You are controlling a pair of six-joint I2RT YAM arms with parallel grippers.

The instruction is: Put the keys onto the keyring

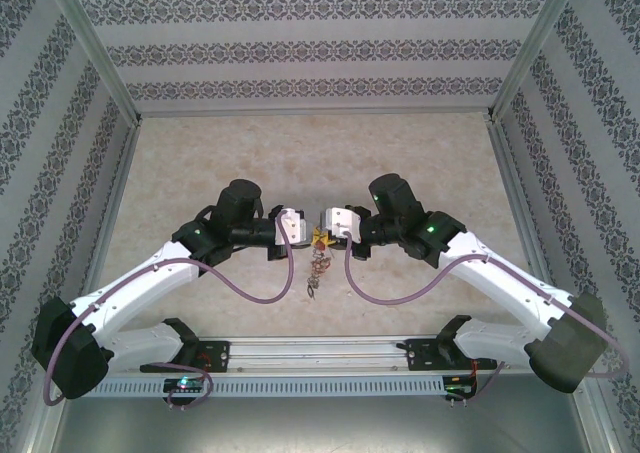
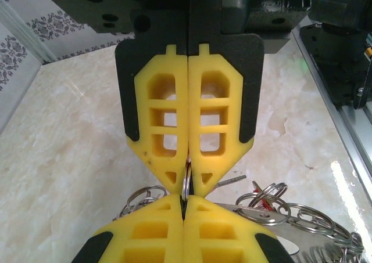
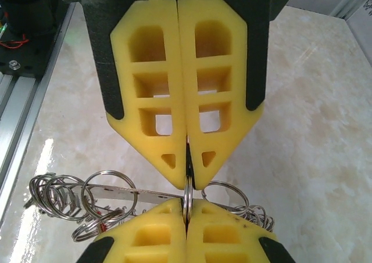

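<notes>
Cream marble-look table [image 1: 200, 173], glossy, boxed in by walls [image 1: 320, 53] papered in grey floral bands; a metal rail [image 1: 330, 351] runs along the near edge; both my arms bend inward from their bases and meet over mid-table, claws tip to tip. My left claw [image 2: 183, 200] is closed, its yellow fingers [image 2: 145, 234] pinching the keyring [image 2: 186, 184], which stands edge-on as a thin grey line; my right claw [image 3: 187, 204] is closed on the same keyring from the other side. Just on the rail side of the claws sit the keys [image 1: 317, 270], a small bunch too fine to tell apart; wire loops [image 3: 64, 196] tangle there with a red tag [image 3: 104, 216]; whether the bunch hangs or lies on the table I cannot tell; my fingers hide most of the keyring.
</notes>
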